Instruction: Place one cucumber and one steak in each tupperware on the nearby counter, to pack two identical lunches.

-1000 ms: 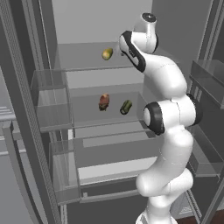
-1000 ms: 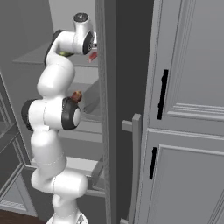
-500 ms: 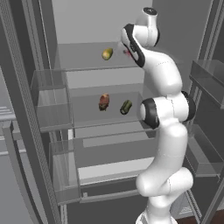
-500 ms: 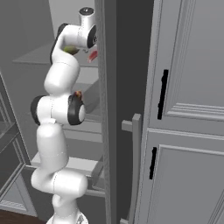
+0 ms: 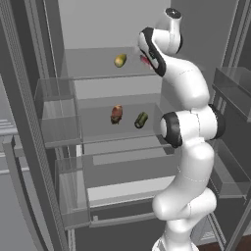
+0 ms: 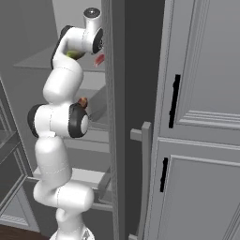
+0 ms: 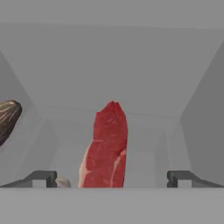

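Your arm reaches up into an open fridge, to its top shelf (image 5: 98, 63). In the hand view your gripper (image 7: 111, 178) has its jaws spread wide, one fingertip on either side of a red steak (image 7: 106, 146) lying on that shelf, not touching it. A dark cucumber (image 5: 141, 119) and another reddish item (image 5: 116, 113) sit one shelf lower.

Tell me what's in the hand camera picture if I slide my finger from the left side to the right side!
Dark striped food at the left edge → left fingertip → red steak standing in the middle → right fingertip. The steak sits between the two wide-apart fingertips, touching neither.
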